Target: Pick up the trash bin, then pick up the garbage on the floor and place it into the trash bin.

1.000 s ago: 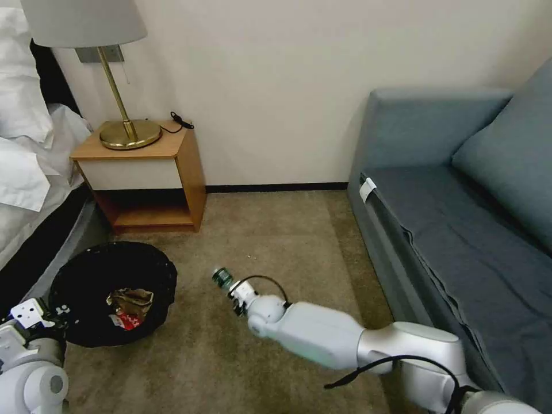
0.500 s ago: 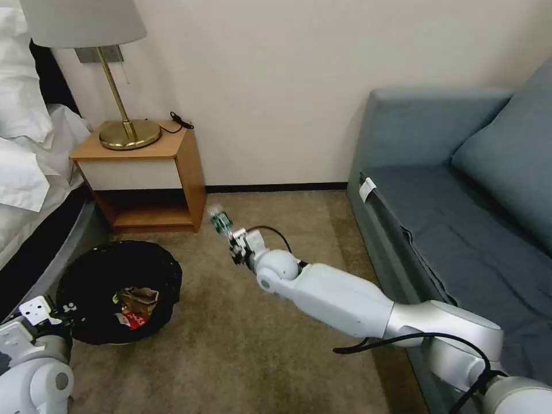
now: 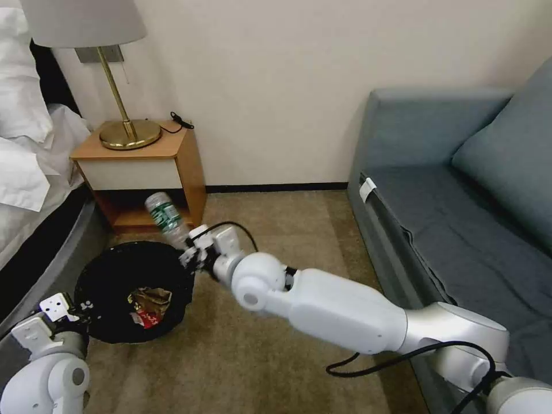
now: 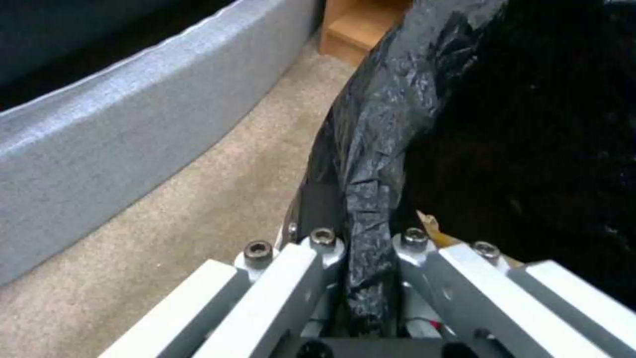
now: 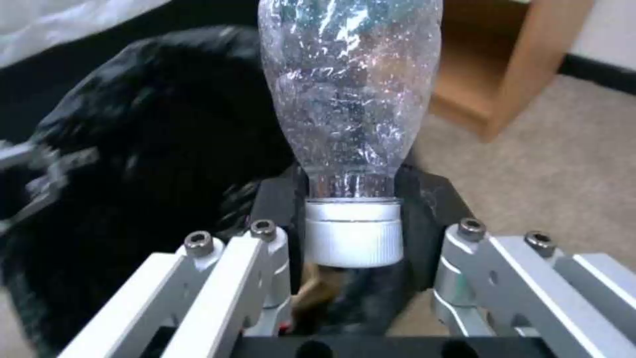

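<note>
- Right claw clenched on the bottle by its capped neck, beside the trash bin; the bottle looks light, thin-walled and crushable.
- Left claw pinches the bin's soft bag-lined rim.

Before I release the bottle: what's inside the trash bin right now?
Inside the trash bin, a crumpled brown paper bag and a red-and-white wrapper lie on the black liner. Anything beneath them is covered.

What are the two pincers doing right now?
Left pincer: shut on the rim of the trash bin.
Right pincer: shut on the capped neck of the bottle, beside the bin.
</note>
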You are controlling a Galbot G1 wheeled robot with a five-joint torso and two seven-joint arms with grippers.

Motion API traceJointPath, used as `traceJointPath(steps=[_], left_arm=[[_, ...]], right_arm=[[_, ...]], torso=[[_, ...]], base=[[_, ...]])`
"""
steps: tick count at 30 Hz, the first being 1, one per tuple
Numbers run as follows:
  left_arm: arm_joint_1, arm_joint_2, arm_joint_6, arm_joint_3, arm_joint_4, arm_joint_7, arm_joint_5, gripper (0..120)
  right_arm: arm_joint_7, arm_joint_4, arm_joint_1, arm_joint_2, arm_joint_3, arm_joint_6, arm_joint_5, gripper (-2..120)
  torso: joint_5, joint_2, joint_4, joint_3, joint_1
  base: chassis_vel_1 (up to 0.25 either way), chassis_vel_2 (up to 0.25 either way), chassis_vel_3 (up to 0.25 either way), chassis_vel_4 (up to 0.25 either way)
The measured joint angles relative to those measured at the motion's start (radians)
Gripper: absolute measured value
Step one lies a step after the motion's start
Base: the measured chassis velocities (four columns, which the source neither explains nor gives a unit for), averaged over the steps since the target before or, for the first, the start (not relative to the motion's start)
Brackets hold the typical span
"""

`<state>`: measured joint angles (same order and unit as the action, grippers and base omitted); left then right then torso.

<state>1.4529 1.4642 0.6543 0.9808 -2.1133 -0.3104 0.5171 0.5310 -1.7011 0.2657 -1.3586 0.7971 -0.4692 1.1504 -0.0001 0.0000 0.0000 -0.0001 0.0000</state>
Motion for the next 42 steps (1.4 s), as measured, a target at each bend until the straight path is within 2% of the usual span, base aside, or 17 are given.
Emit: traceJointPath(steps=[7, 17, 19, 23, 28, 31, 33, 35, 37, 39, 42], left_arm=[[0.002, 0.003, 0.001, -0.009, -0.009, -0.001, -0.004, 2], [-0.001, 0.007, 0.001, -0.022, -0.01, -0.003, -0.01, 2], [-0.002, 0.007, 0.001, -0.023, -0.009, -0.003, -0.011, 2], [-0.004, 0.009, 0.001, -0.026, -0.007, -0.003, -0.012, 2], [-0.004, 0.009, 0.001, -0.027, -0.007, -0.003, -0.012, 2], [-0.004, 0.011, 0.002, -0.028, -0.007, -0.004, -0.013, 2], [-0.004, 0.012, 0.002, -0.028, -0.007, -0.005, -0.013, 2], [-0.003, 0.013, 0.003, -0.031, -0.009, -0.01, -0.005, 2], [-0.003, 0.014, 0.004, -0.031, -0.009, -0.013, 0.0, 2], [-0.002, 0.014, 0.01, -0.032, -0.009, -0.032, 0.033, 2], [-0.002, 0.013, 0.017, -0.031, -0.009, -0.055, 0.076, 2]], right_arm=[[0.001, 0.064, 0.01, -0.042, 0.078, 0.0, -0.027, 28], [-0.006, 0.082, 0.029, -0.055, 0.12, 0.006, -0.072, 28], [-0.005, 0.08, 0.03, -0.055, 0.121, 0.007, -0.072, 31], [-0.003, 0.072, 0.03, -0.052, 0.121, 0.006, -0.074, 49], [-0.003, 0.069, 0.027, -0.049, 0.121, 0.006, -0.074, 61], [-0.002, 0.066, 0.024, -0.048, 0.117, 0.006, -0.08, 76], [-0.002, 0.065, 0.024, -0.048, 0.115, 0.006, -0.082, 79], [0.002, 0.052, 0.017, -0.046, 0.098, 0.006, -0.086, 91], [0.003, 0.047, 0.015, -0.045, 0.094, 0.006, -0.086, 93], [0.007, 0.022, -0.002, -0.034, 0.073, 0.005, -0.086, 99], [0.011, 0.001, -0.011, -0.024, 0.055, 0.004, -0.086, 100]], torso=[[0.0, 0.0, 0.0, 0.0, 0.0], [0.0, 0.0, 0.0, 0.0, 0.0], [0.0, 0.0, 0.0, 0.0, 0.0], [0.0, 0.0, 0.0, 0.0, 0.0], [0.0, 0.0, 0.0, 0.0, 0.0], [0.0, 0.0, 0.0, 0.0, 0.0], [0.0, 0.0, 0.0, 0.0, 0.0], [0.0, 0.0, 0.0, 0.0, 0.0], [0.0001, 0.0, 0.0, 0.0, 0.0], [0.0001, 0.0, 0.0, 0.0, 0.0], [0.0002, 0.0, 0.0, 0.0, 0.0]], base=[[0.0, 0.0, 0.0, 0.0], [0.0, 0.0, 0.0, 0.0], [0.0, 0.0, 0.0, 0.0], [0.0, 0.0, 0.0, 0.0], [0.0, 0.0, 0.0, 0.0], [0.0, 0.0, 0.0, 0.0], [0.0, 0.0, 0.0, 0.0], [0.0, 0.0, 0.0, 0.0], [0.0, 0.0, 0.0, 0.0], [0.0, 0.0, 0.0, 0.0], [0.0, 0.0, 0.0, 0.0]])
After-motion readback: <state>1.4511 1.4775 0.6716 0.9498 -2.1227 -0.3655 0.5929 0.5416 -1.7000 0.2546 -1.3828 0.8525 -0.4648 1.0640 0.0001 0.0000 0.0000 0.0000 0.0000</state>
